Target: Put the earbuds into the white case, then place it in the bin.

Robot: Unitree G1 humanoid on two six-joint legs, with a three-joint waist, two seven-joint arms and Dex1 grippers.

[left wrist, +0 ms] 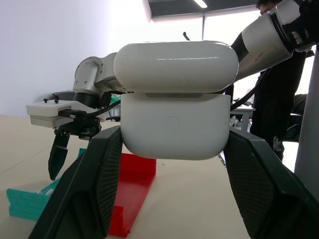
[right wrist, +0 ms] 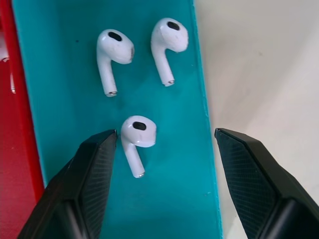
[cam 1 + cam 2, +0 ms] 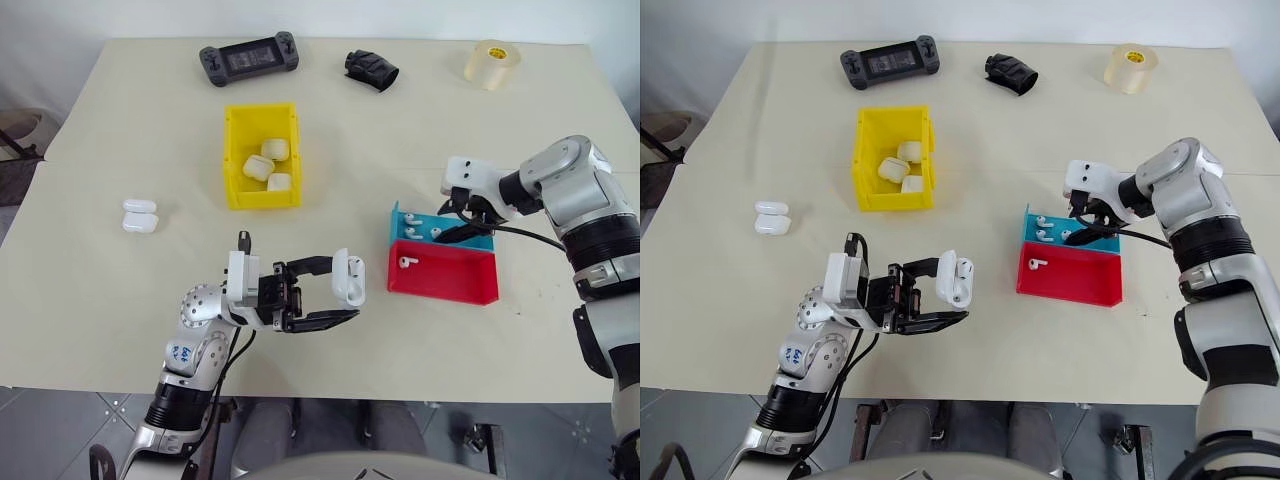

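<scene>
gripping the white case (image 3: 349,277) between shut fingers, the left gripper (image 3: 338,290) holds it above the table (image 3: 120,290), while the right gripper (image 2: 162,144) hangs with jaws apart, holding nothing, over three earbuds (image 2: 135,141) lying in the blue tray (image 2: 65,74), beside the red tray (image 3: 445,275) and well apart from the yellow bin (image 3: 262,125).

I saw the white case (image 3: 349,278) pinched upright in my left pincer (image 3: 335,292), three earbuds (image 2: 136,141) lay below my right pincer (image 2: 164,174), and the yellow bin (image 3: 262,156) stood well beyond.
</scene>
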